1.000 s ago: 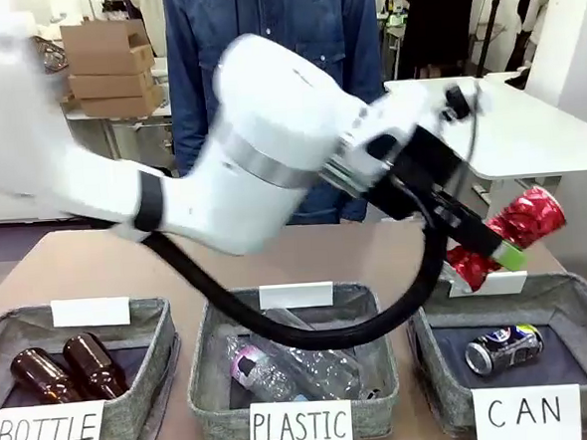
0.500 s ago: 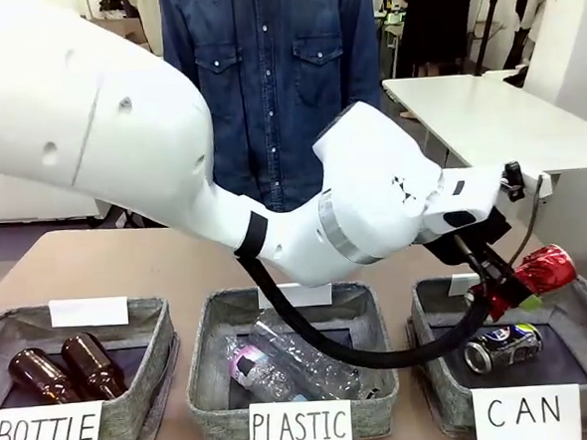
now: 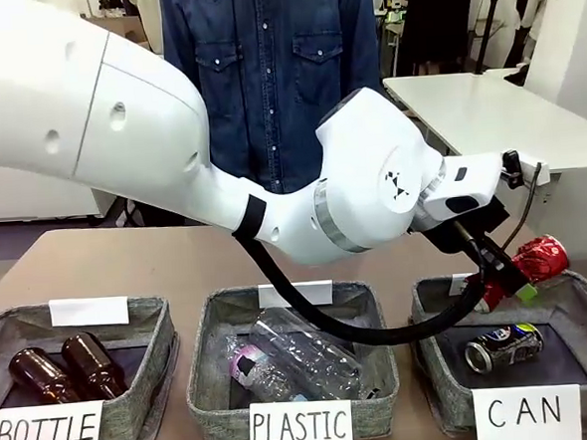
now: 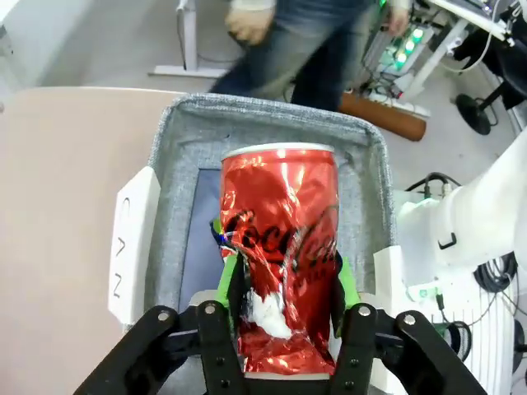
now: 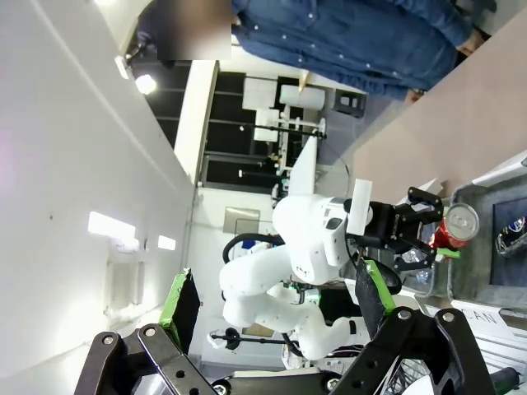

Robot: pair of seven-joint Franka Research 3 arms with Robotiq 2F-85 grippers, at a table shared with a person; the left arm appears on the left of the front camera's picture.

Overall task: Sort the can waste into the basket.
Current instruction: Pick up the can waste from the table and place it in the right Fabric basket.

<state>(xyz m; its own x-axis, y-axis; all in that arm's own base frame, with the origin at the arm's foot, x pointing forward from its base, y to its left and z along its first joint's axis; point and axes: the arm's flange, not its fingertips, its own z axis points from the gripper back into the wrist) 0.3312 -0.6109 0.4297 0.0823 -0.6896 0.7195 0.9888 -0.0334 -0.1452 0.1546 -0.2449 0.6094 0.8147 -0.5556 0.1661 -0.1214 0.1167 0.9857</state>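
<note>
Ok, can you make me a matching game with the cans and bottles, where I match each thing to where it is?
Things:
1. red can
2. blue can
3. brown bottles
4. clear plastic bottles

Places:
A. lying in the bin signed PLASTIC
B. between the left gripper's green pads, above the CAN basket
C. lying in the bin signed BOTTLE
D. lying on the bottom of the CAN basket

Pairs: 1-B, 2-D, 3-C, 4-A
</note>
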